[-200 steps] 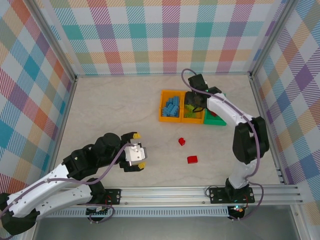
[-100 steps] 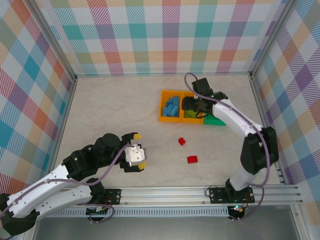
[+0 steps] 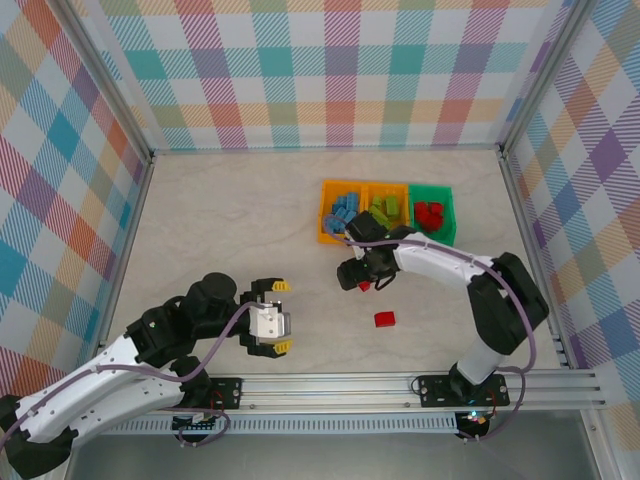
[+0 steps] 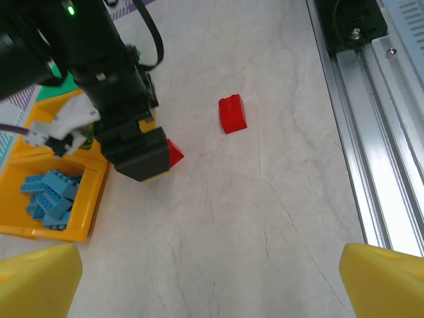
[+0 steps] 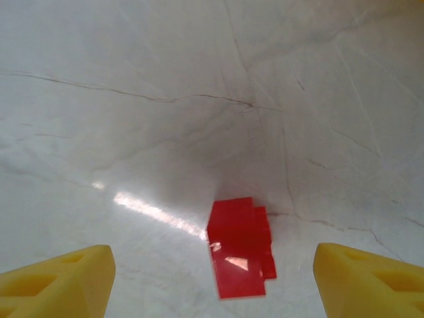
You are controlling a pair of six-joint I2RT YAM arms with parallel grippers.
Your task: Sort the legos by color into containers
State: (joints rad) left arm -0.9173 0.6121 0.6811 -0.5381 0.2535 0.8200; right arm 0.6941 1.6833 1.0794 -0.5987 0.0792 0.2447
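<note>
Top external: right gripper [image 3: 362,275] is hovering low over a red lego [image 3: 365,286] on the table [image 3: 230,220], just in front of the containers. Its jaws are standing apart w/ nothing gripped, apparently lining up a pick. A 2nd red lego [image 3: 385,319] is lying nearer the arm bases, apart from the 1st. Behind, left orange bin [image 3: 340,240] is holding blue legos [image 3: 342,212], middle orange bin [image 3: 386,184] lime green legos [image 3: 386,210], green bin [image 3: 450,215] red legos [image 3: 430,214], so both strays prob. belong in the green one. Left gripper [image 3: 283,316] is idling wide open and empty, well clear of the work.

Left wrist: right gripper's black body is covering the 1st brick, just a red corner showing; the 2nd is lying free toward the rail [image 4: 371,132].

Right wrist: the brick is lying roughly between the yellow fingertips [image 5: 56,278], neither touching it, a bit skewed to them. Lowering and closing look like the next need.
</note>
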